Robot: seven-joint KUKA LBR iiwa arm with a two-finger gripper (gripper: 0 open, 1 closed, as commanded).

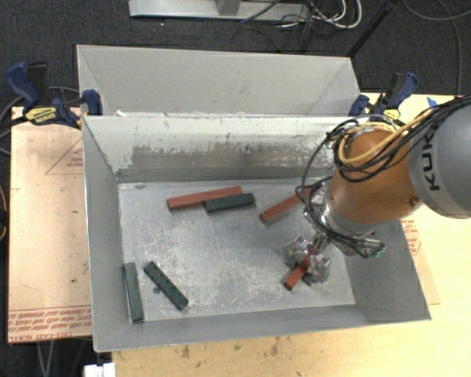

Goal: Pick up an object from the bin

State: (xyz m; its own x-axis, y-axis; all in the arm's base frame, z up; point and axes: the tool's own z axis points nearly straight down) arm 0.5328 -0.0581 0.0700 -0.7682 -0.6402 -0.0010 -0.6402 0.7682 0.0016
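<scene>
Lettering on the grey arm link reads "KUK" before the frame cuts it off, and below the orange wrist cover the gripper sits low in the near right corner of the bin. Its fingers appear closed on a short red-brown bar, whose lower end juts toward the near wall, though the contact is hard to make out. Another red-brown bar lies just behind the gripper, and two dark green bars lie close together at the near left.

grey bin; reddish-brown bars, dark green bars, orange wrist cover.
</scene>
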